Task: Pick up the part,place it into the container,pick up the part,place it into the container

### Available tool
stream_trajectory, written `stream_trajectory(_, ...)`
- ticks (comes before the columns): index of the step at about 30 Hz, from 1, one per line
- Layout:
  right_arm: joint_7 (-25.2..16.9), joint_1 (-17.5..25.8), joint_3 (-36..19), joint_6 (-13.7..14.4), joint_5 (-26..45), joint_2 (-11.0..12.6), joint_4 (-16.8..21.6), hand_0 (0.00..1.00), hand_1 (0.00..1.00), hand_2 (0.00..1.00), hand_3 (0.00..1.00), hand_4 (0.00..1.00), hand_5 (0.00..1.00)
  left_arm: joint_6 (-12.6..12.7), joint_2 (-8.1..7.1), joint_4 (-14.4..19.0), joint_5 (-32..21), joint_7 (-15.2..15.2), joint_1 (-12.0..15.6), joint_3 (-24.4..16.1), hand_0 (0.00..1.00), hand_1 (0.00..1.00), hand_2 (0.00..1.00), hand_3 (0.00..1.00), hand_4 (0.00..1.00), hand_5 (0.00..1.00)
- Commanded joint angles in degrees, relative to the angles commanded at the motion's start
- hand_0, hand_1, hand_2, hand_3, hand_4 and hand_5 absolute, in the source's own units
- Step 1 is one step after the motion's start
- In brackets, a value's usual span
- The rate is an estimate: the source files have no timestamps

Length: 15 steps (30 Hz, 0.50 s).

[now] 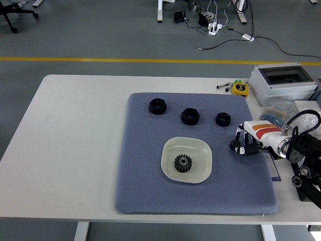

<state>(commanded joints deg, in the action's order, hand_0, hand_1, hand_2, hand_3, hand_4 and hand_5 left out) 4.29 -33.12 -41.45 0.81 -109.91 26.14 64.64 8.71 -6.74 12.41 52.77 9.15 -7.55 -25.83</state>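
The right hand (244,144) hangs low over the right part of a blue-grey textured mat (145,186), its black fingers (237,145) curled downward, and a small dark gear shows between them. The white forearm with red and orange stripes runs off to the hand's right, toward the black arm joints at the table's edge.

Just up and to the left of the hand sits a small black nut (223,119); farther left along the same row are a second black nut (190,116) and a third (157,106). Left of the hand and slightly nearer the table's front lies a pale square dish (199,148), with a dark gear (183,163) lying flat in its middle.

The mat rests on a white table (70,130). Behind the hand, at the table's far right corner, stand a grey box with a clear lid (283,83) and a yellow tape measure (240,89). Beyond the table, the grey floor carries a yellow line (100,59), and cables with a power strip (215,27) trail across it.
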Motion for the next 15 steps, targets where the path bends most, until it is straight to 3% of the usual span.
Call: stream_trajectory(15, 0.16, 0.35, -1.70, 0.14, -1.12, 0.71, 2.54, 0.021, 0.168, 0.290, 0.484, 0.764, 0.357, -0.01, 0.03, 0.00, 0.24, 0.05, -0.02, -0.13, 0.700, 0.648, 0.670, 0.579, 0.666, 0.628)
